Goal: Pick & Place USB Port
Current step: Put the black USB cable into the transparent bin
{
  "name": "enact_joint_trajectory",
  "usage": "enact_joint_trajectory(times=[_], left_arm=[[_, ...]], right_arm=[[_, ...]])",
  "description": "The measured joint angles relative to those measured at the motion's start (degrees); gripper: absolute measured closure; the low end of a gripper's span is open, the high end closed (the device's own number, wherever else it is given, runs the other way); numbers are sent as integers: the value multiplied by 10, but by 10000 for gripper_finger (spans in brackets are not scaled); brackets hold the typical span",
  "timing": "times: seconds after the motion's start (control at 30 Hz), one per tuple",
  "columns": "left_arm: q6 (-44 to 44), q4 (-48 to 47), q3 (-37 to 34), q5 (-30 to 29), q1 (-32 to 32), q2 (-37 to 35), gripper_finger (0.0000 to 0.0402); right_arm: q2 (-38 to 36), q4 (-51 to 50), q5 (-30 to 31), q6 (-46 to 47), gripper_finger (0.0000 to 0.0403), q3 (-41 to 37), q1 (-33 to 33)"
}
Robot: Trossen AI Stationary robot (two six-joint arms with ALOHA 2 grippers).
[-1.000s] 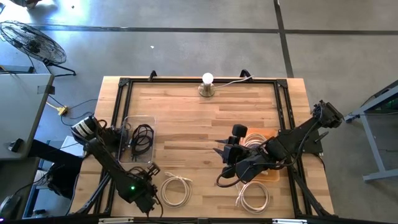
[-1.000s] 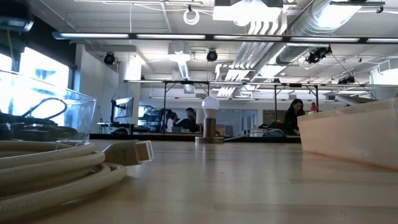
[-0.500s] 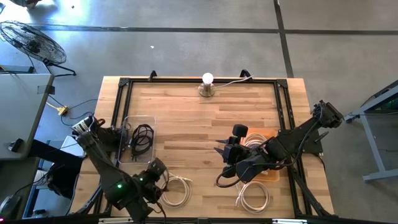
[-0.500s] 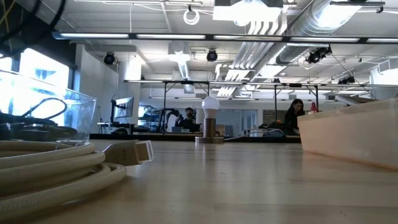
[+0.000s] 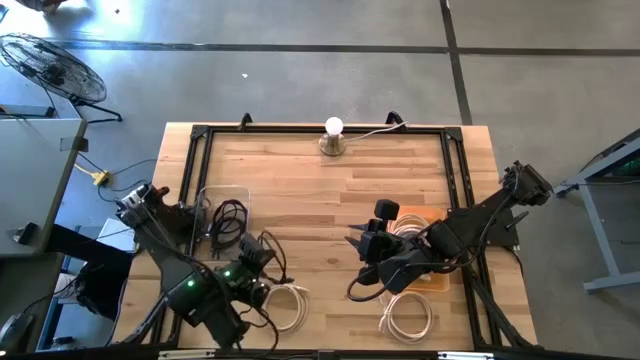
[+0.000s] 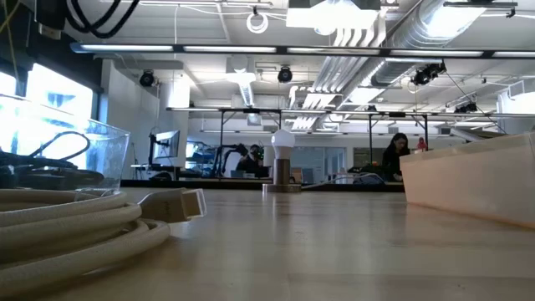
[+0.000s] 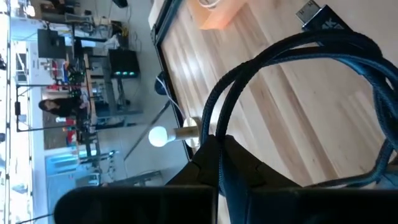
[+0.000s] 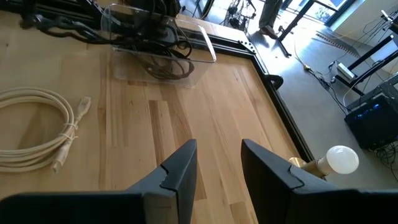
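Holding black coiled USB cable (image 7: 298, 74), left arm's fingers (image 5: 262, 262) clamped fully on loop near front edge of wooden tabletop (image 5: 320, 200); cable hangs high above white coiled cable (image 5: 283, 305). Clear plastic bin (image 5: 222, 222) lies just beyond, toward left edge. Right arm's fingers (image 8: 217, 162) part-open, empty, hovering mid-tabletop beside orange tray (image 5: 425, 250).
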Motion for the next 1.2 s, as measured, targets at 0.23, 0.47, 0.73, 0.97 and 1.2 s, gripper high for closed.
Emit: enact_joint_trajectory(times=[0.23,0.47,0.73,0.97,1.2], left_arm=[[32,1,0,1,49,1,401],[94,1,-1,18,115,-15,401],[150,1,-1,7,168,-74,401],[145,1,-1,5,180,-146,401],[130,1,-1,25,180,-197,401]], right_arm=[[0,-1,-1,1,286,0,0],[0,-12,-2,13,286,0,0],[0,-60,-1,58,286,0,0],[0,-78,0,82,286,0,0],[-1,-53,1,84,286,-38,0]])
